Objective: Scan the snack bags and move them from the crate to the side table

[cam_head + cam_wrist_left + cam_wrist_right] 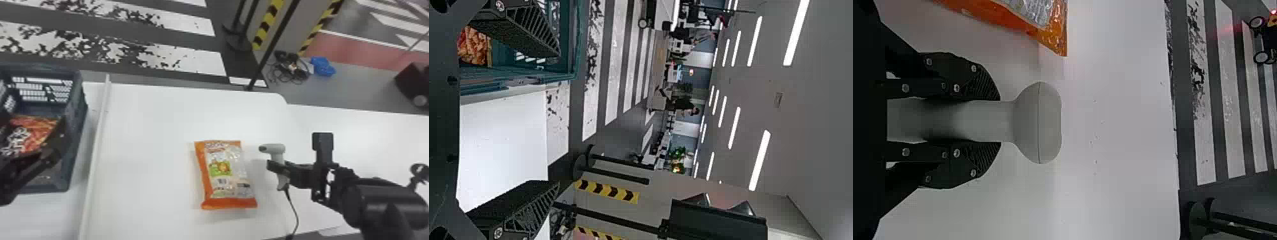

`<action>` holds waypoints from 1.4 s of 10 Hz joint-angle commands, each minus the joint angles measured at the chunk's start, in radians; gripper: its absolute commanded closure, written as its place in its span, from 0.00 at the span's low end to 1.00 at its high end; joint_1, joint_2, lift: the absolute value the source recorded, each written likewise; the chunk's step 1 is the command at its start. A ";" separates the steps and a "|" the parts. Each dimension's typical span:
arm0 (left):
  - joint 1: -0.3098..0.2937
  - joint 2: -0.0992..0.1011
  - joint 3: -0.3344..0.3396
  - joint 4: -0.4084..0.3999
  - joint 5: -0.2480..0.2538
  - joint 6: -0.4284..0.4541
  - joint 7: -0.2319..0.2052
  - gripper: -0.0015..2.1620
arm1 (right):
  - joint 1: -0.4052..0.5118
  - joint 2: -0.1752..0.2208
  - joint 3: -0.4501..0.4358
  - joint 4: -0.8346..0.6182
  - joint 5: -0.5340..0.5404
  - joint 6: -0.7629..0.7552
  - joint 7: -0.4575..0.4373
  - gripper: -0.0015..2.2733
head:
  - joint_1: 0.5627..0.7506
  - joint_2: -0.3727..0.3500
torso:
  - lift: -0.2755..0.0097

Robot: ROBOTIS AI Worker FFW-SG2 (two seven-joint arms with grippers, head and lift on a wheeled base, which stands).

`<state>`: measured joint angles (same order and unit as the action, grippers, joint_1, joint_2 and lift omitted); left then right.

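Observed: orange-and-clear plastic snack bag (227, 169) flat on the white table (143, 134), between the dark slatted plastic crate (76, 137) at left and the right claw (278, 168), which pinches a pale-grey handheld scanner (276, 149); left claw (52, 145), fingers spread, at the crate.

Far off I see white-striped flooring (198, 62) on the left, black stands (237, 44) in the middle and, to their right, yellow-and-black strips (267, 24), tangled cables (289, 68) beside a blue bundle (322, 66), a red floor patch (344, 51) and a dark object (411, 79) I can't identify.
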<state>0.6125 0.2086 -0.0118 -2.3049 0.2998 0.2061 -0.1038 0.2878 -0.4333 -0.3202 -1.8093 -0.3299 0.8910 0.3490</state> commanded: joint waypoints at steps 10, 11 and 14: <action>-0.019 -0.014 -0.034 0.024 -0.045 -0.029 0.052 0.04 | 0.424 0.260 -0.083 -0.766 -0.139 0.280 -0.077 0.99 | 0.70 0.25 | 0.66; -0.019 -0.014 -0.034 0.024 -0.044 -0.029 0.053 0.04 | 0.445 0.265 -0.046 -0.800 -0.132 0.286 -0.097 0.99 | 0.70 0.28 | 0.66; -0.019 -0.014 -0.039 0.027 -0.044 -0.029 0.062 0.04 | 0.464 0.283 0.075 -0.844 -0.058 0.286 -0.134 0.99 | 0.70 0.39 | 0.66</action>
<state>0.5936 0.1948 -0.0499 -2.2774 0.2561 0.1773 -0.0413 0.7506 -0.1528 -0.2743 -2.6497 -0.4120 1.1774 0.2143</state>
